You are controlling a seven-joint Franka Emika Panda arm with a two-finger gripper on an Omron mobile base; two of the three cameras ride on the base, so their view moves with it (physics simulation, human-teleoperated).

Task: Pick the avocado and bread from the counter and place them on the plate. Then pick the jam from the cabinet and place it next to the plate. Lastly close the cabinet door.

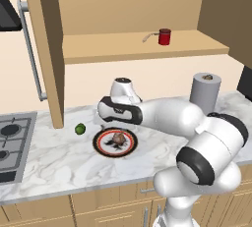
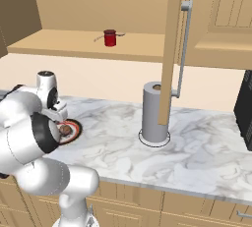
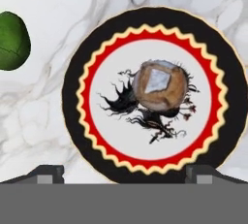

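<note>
1. The brown lumpy bread roll (image 3: 158, 86) is seen resting at the centre of the round black-and-red-rimmed plate (image 3: 77, 77).
2. The small green avocado (image 1: 80, 129) is left on the marble counter (image 1: 59, 164), beside the plate.
3. The gripper (image 3: 124, 173) is held empty above the plate, its 2 fingertips spread wide.

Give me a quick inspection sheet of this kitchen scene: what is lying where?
Surface: white-grey veined marble counter, light wood cupboards below.
Job's things: small brown lumpy bread roll on the round white, black and orange-red rimmed plate; small round green avocado on the counter beside the plate; dark red jam jar on the shelf of the light-wood wall cabinet; cabinet door open.
Clutter: tall grey paper-towel roll.
Tool: open tool above the plate, holding nothing.
Cables: nothing seen.
Surroundings: stove burners.
</note>
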